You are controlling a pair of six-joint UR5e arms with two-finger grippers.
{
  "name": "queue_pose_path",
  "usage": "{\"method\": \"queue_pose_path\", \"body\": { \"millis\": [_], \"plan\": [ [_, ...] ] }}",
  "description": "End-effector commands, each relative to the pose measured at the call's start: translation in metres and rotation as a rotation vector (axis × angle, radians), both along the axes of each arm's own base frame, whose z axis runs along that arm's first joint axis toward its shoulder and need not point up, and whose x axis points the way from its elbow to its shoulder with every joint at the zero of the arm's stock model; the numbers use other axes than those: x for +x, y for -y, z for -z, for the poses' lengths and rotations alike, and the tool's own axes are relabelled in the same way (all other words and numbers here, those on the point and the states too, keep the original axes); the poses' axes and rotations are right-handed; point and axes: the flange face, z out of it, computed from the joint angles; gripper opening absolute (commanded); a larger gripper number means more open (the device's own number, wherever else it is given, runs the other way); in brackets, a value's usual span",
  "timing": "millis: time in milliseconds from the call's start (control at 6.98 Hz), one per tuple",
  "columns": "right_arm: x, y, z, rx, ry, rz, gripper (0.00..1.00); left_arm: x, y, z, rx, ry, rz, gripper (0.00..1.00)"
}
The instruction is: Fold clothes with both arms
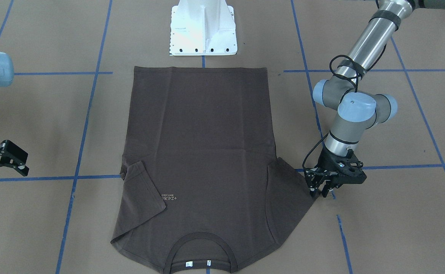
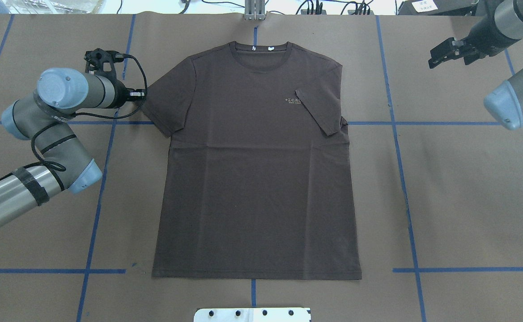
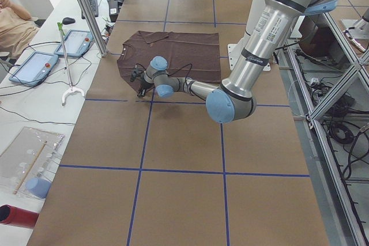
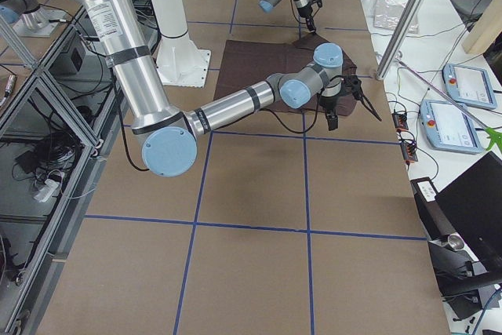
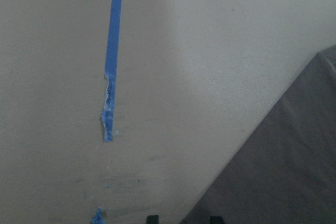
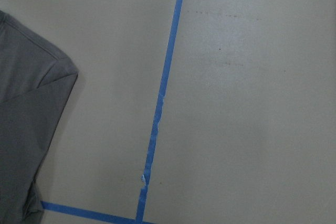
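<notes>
Seen from overhead, the dark brown T-shirt [image 2: 257, 179] lies flat and front up in the middle of the paper-covered tabletop [image 2: 467, 201]. Its collar points to the far edge and its hem to the white base [image 2: 252, 314] at the near edge. The pale chest lettering [image 2: 291, 100] begins "+ZER"; the smaller line under it cannot be read. Two white tags [image 2: 270, 48] sit inside the collar, their print too small to read. One sleeve [image 2: 321, 112] is folded in over the chest and touches the lettering. The left tool [image 2: 139, 94] meets the other sleeve's edge. The right tool [image 2: 442, 54] hangs near the far right corner, well apart from the shirt, its fingers apart

Facing the robot, the left tool's fingers stand apart at the sleeve's hem, down at the tabletop

From the left end, a clear tray [image 3: 26, 159] on the side bench [image 3: 34, 113] holds thin items too small to name

From the right end, the right tool's fingers are spread

In the left wrist view, two black fingertips [image 5: 152, 219] show apart at the lower edge with the sleeve's edge between them, beside blue tape [image 5: 111, 51]. The right wrist view shows part of the shirt and crossing tape lines
</notes>
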Motion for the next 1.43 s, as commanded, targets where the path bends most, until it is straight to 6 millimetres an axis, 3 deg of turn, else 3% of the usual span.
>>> {"method": "queue_pose_path", "body": {
  "millis": [0,286,573,716,1002,1145,1289],
  "plan": [
    [0.0,0.0,0.0,0.0,0.001,0.001,1.0,0.001,-0.002,0.005,0.005,-0.009,-0.001,0.0],
    [0.0,-0.001,0.001,0.001,0.002,0.001,1.0,0.002,-0.003,0.014,0.01,-0.013,-0.006,0.0],
    [0.0,-0.001,0.003,0.002,0.004,-0.002,1.0,0.007,-0.004,0.062,0.012,-0.019,-0.013,0.0],
    [0.0,-0.001,0.003,-0.002,0.006,-0.005,1.0,0.026,0.002,0.104,-0.02,0.007,-0.025,0.0],
    [0.0,-0.001,0.003,-0.002,0.005,-0.006,1.0,0.087,-0.009,0.17,-0.116,-0.073,-0.003,0.0],
    [-0.001,-0.001,0.002,-0.004,0.004,-0.006,1.0,0.116,-0.007,0.181,-0.159,-0.086,0.007,0.0],
    [-0.001,-0.001,0.002,-0.004,0.004,-0.006,1.0,0.129,-0.006,0.185,-0.178,-0.086,0.011,0.0]
  ]
}}
